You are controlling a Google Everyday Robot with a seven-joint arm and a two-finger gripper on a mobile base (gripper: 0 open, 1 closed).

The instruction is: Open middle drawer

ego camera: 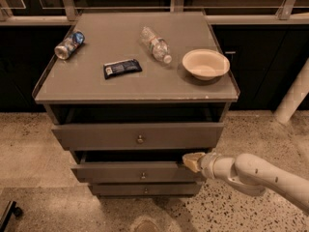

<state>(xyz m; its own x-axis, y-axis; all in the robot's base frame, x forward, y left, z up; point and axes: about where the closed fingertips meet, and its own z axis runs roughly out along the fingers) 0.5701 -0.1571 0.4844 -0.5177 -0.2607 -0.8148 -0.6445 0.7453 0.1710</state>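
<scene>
The middle drawer (135, 172) is a grey drawer with a shallow flat front and a small round knob (143, 176). It stands pulled out a little, with a dark gap above its top edge. My gripper (192, 160) comes in from the right on a white arm (251, 174). Its tan tip sits at the right end of the middle drawer's top edge. The top drawer (138, 135) above it is also pulled out. The bottom drawer (145, 189) sits further back.
On the cabinet top (96, 88) lie a crushed can (69, 44), a dark snack packet (122, 68), a plastic bottle (155, 44) and a white bowl (205, 64). A white post (293, 98) stands at the right. The floor is speckled terrazzo (29, 144).
</scene>
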